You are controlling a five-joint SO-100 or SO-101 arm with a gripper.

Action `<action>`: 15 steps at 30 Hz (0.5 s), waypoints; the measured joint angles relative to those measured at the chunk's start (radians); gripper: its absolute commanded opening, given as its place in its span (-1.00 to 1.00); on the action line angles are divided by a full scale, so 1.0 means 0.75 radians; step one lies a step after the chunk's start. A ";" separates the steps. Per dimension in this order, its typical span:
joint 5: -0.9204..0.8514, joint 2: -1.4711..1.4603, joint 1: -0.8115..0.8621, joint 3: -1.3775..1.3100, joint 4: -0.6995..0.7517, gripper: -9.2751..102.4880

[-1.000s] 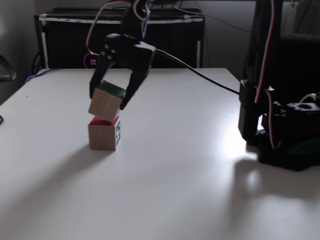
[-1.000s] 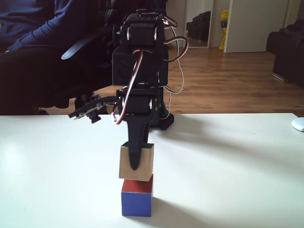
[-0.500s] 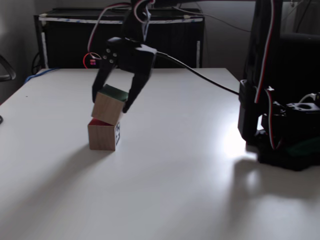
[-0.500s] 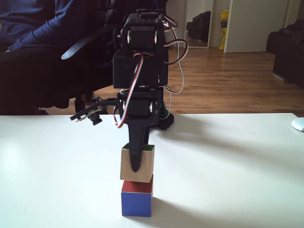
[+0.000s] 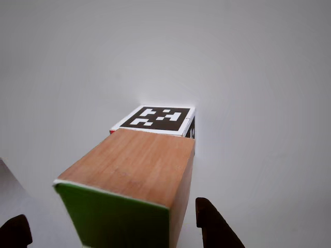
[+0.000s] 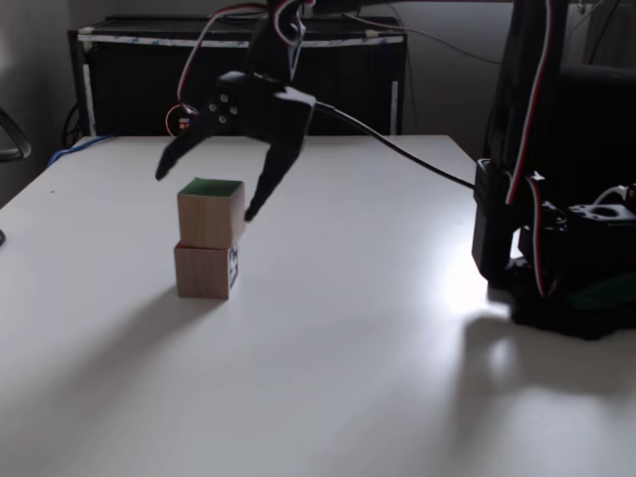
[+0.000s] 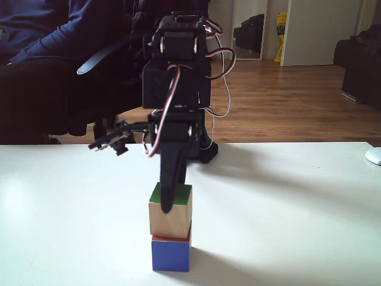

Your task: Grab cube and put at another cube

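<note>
Two cubes form a stack on the white surface (image 6: 348, 328): the wood-grain cube (image 6: 211, 213), green face up, rests squarely on the marker-patterned cube (image 6: 207, 270), while the gripper (image 6: 204, 189) hovers, jaws spread apart, so the stack stands unsupported.

The cube (image 5: 135, 166) is seen as smooth, matt light-brown wood with fine grain, one face (image 5: 116, 219) being covered in flat green with a thin white edge. On another cube (image 6: 207, 271) bare wood is shown at the side, while a paper-like black-and-white marker (image 5: 159, 118) is carried on one face and an even, matt blue coat (image 7: 171, 257) on another. The table (image 6: 348, 348) is finished in smooth white with a soft sheen, and the gripper (image 6: 205, 195) is made of dull black plastic.
</note>
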 measured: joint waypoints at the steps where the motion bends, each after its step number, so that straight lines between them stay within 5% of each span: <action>1: 0.000 0.031 -0.008 0.016 0.000 0.02; 6: 0.012 0.360 -0.076 0.200 0.035 0.01; 15: 0.016 1.577 -0.223 0.922 0.014 0.01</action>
